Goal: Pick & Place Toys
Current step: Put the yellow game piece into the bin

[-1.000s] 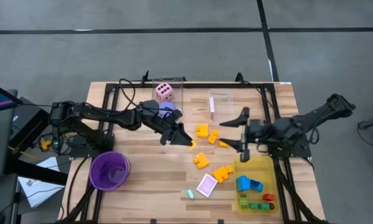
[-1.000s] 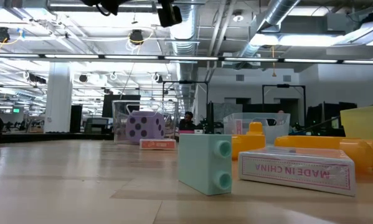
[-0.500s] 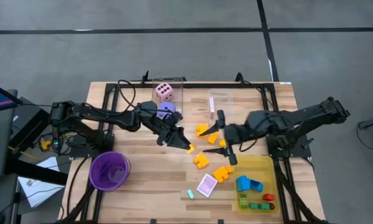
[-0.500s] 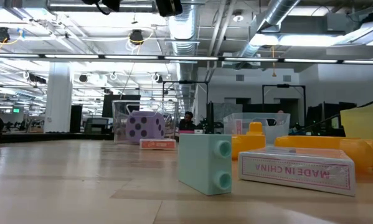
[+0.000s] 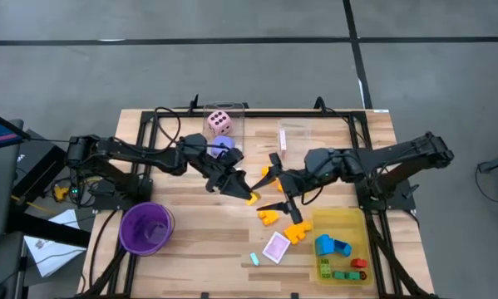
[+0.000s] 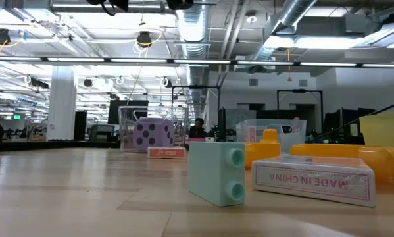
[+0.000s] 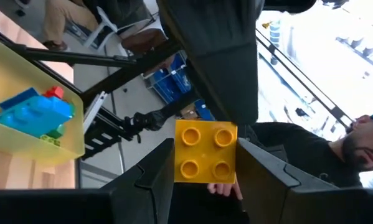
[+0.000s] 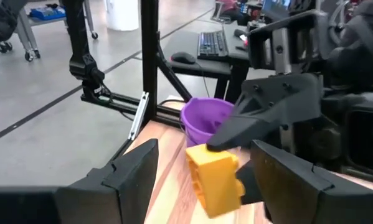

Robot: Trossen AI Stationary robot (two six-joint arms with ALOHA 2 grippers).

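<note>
Mid-table, your left gripper (image 5: 247, 193) was clenched on a yellow block (image 7: 205, 152), held up off the wood, studs toward its wrist camera. Your right gripper (image 5: 280, 184) faced it from just beside, fingers spread and holding nothing, the block between the two grippers. More yellow and orange blocks (image 5: 268, 217) lay on the table (image 5: 190, 241) near the yellow tray (image 5: 357, 223); the purple cup (image 5: 146, 227) sat near-left.

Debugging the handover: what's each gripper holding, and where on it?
Left gripper pinches a yellow block by its opposite side faces, studs showing. Right gripper is open around that block, not gripping.
</note>
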